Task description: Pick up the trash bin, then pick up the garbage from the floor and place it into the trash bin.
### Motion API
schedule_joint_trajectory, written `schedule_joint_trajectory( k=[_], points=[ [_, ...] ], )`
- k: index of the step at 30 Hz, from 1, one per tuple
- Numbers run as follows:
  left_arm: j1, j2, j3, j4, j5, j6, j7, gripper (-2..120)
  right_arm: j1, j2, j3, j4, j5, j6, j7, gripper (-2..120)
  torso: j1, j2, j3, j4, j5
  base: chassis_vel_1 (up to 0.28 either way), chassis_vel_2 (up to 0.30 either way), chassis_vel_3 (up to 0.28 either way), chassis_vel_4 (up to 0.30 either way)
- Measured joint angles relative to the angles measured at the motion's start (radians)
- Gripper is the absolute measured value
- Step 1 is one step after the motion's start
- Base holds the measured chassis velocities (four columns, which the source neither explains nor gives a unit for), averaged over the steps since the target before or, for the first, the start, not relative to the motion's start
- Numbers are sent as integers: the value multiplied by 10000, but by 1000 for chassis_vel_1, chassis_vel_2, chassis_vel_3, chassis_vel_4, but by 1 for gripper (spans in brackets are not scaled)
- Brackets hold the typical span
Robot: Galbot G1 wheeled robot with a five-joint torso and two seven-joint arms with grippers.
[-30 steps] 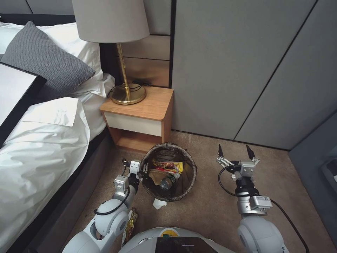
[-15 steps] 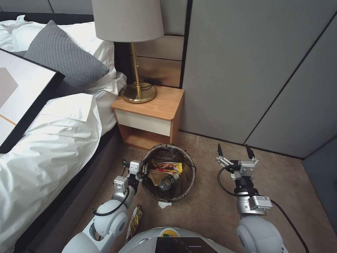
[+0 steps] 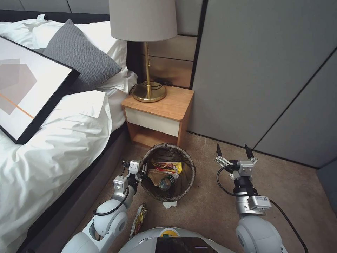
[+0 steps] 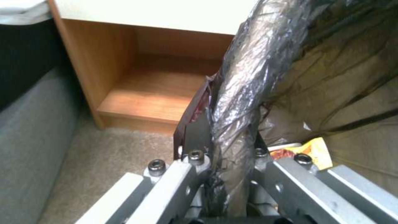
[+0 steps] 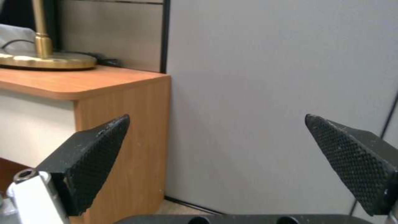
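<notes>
One left tool (image 3: 142, 171) pinching crinkly-lined round trash bin (image 3: 187, 175).

1. Trash bin (image 3: 170, 172): held by the left pincer, nightstand (image 3: 158, 116) at its 12 o'clock, bed (image 3: 52, 140) at its 9 o'clock.
2. Left pincer (image 3: 141, 171): on the bin's rim at 9 o'clock.
3. Right pincer (image 3: 233, 153): at the bin's 3 o'clock, apart.
4. Tissue (image 3: 170, 204) and wrapper (image 3: 139, 219): on the floor at the bin's 6 and 7 o'clock.
5. Bottle (image 3: 165, 182): inside the bin.
</notes>
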Motion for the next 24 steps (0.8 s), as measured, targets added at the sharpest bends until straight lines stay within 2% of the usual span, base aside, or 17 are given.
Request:
schedule_joint_trajectory(
  k=[24],
  points=[
    [-10,32,-103,11,-20,-6,-45,3,32,26,-184,74,32,-118,7,100,0,0,0,0,0,17,15,11,13]
  ],
)
